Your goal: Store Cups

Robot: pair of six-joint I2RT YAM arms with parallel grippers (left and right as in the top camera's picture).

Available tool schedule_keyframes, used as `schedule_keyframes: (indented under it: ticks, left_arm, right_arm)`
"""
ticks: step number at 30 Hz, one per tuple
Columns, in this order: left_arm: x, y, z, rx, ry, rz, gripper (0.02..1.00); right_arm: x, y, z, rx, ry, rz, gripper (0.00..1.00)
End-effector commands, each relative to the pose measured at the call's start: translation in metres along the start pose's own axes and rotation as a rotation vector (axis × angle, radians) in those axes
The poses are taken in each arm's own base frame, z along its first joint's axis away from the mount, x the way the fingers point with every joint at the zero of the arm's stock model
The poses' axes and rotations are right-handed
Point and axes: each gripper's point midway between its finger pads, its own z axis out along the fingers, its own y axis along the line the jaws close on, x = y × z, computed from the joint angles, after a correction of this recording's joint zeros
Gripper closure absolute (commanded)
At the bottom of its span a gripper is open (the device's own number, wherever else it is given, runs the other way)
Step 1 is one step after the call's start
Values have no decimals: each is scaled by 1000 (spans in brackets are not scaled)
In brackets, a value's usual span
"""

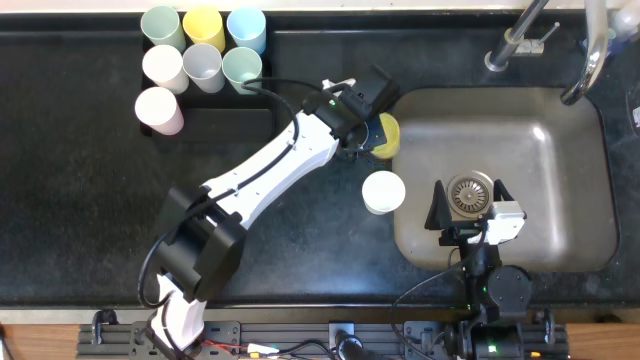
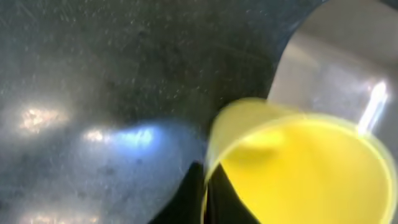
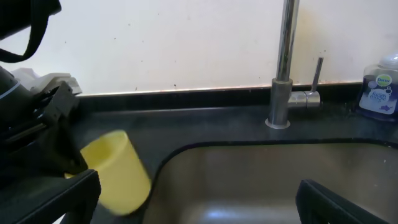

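Now, from above, we see the left hand [image 1: 370, 138] gripping the yellow cup [image 1: 390, 137] at the rim of the sink [image 1: 540, 150], a white cup [image 1: 383, 192] beside it, and stored cups [image 1: 204, 62] across the black counter [image 1: 80, 200]. At the left wrist its fingers [image 2: 188, 198] pinch that cup's wall, so we judge the next move carries it there. The right wrist shows the right hand [image 3: 199, 186] spread, empty, facing the faucet [image 3: 285, 62].

We see a black tabletop [image 1: 80, 200] flecked with fine pale speckles, and a dull silver-grey sink [image 1: 560, 220]. The cup at the sink's edge [image 1: 388, 135] is bright yellow, and the white cup [image 1: 383, 191] is plain. The grouped cups are pale green [image 1: 162, 22], yellow [image 1: 203, 24], light blue [image 1: 246, 25], cream [image 1: 163, 65], pale grey [image 1: 203, 62] and mint [image 1: 241, 66], with a pink cup [image 1: 158, 108] beside them. The left arm [image 1: 280, 160] is white with black joints, and its fingers [image 2: 183, 202] are black. The soap bottle [image 3: 379, 87] is violet-blue.
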Motion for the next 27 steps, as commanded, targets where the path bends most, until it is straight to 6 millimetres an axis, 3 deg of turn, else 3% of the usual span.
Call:
schedule_keyframes:
  ticks: [1,5,8,13,18,23,27]
  left_arm:
    - [1,3,9,-17,10,-34,982]
    - [-11,10,1,-26,-6,-58,982]
    - [-29,33,-25,-59,-16,-121,982]
    - [-70,109,-81,-163,-32,-366,980]
    - [-116,193,-126,-215,-82,-599,982]
    - [-141,254,-143,-239,-111,-775,982]
    - [-150,280,-146,-234,-106,-855,982]
  right_arm:
    - [-1,1,0,-6,-9,5,3]
    - [-1,1,0,-6,-9,5,3]
    - [-1,1,0,-6,-9,5,3]
    - [-1,1,0,-6,-9,5,3]
    - [-1,1,0,-6,-9,5,5]
    - [-1,1,0,-6,-9,5,3]
    - [-1,1,0,-6,-9,5,3]
